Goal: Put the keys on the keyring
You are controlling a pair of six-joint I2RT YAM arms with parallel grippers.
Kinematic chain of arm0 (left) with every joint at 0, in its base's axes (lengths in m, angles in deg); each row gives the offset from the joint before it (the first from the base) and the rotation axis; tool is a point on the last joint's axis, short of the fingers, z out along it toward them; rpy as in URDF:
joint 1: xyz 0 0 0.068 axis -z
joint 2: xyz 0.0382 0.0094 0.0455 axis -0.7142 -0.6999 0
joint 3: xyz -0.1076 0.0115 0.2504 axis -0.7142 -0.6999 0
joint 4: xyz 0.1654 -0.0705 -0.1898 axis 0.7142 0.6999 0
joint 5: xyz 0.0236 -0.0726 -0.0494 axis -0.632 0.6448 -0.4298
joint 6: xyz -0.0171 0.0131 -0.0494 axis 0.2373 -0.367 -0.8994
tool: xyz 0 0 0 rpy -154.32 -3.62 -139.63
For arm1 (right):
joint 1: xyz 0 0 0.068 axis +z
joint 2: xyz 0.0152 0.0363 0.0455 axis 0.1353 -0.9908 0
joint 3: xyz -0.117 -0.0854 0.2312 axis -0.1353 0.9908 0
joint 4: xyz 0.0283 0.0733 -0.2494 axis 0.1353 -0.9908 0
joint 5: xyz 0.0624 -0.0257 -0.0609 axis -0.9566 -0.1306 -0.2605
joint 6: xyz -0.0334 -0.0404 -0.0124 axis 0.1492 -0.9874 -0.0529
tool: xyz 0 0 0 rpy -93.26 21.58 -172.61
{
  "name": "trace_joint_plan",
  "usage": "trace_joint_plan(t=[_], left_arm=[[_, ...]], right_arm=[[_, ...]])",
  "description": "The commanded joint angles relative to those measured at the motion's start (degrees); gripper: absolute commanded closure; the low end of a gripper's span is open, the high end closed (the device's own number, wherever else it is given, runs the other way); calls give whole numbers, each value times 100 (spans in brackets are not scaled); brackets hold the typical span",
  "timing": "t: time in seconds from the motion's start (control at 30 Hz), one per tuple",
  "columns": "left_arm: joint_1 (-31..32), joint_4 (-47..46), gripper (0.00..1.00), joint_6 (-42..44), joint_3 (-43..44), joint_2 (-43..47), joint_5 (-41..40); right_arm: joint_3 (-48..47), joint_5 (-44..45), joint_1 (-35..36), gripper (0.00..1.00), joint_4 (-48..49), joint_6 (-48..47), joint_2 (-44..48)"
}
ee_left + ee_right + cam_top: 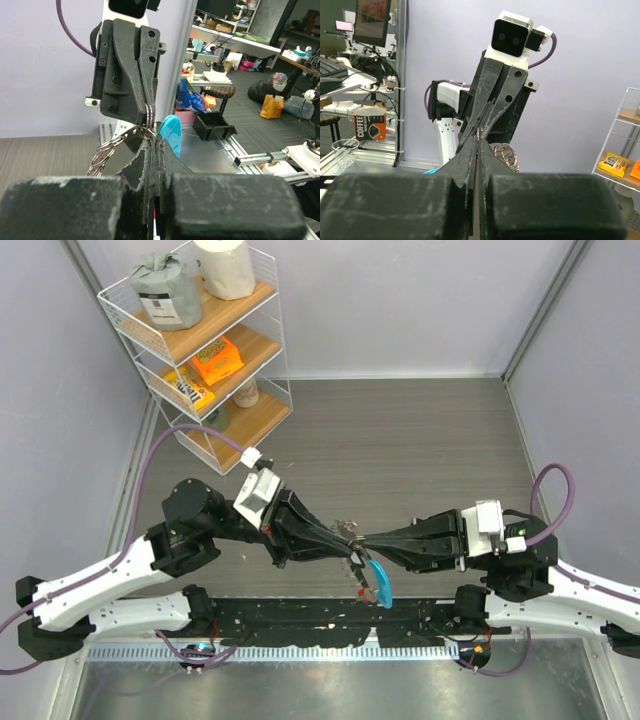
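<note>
Left arm [110, 580]: reaches from its base at lower left toward table centre, forearm angled up and right, wrist [262, 490] turned so the fingers point right.
Right arm [580, 590]: mirrors it from lower right, wrist [490, 525] level, fingers pointing left.
Left gripper [348, 536] and right gripper [374, 538]: tip to tip above the near middle of the table, all but touching.
Left jaws: pressed together. Whether anything sits between them cannot be told.
Right jaws: pressed together on a loop of the keyring [148, 114], seen in the left wrist view.
</note>
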Motion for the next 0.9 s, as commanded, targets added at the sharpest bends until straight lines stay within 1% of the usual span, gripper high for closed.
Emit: trace_joint_plan(t=[0.0,0.23,0.5,0.57,0.63,0.73,0.87], left_arm=[[1,-429,100,-202,158,-133,255],[1,-499,100,-255,219,-300,370],[-8,-561,99,-351,377,-529,624],[-8,-500,89,-369,430,-512,651],[1,-386,73,-282,404,-389,581],[-8,61,64,-45,404,-117,397],[-8,607,57,254,456,156,159]], right_arm=[[-198,47,20,94,907,134,-41],[48,-49,20,94,1767,407,-173],[57,-348,20,94,2270,503,-419],[57,-375,20,94,2261,521,-410],[57,-340,20,94,2147,486,-340],[92,-278,29,94,2015,451,-217],[101,-243,20,94,1901,442,-103]])
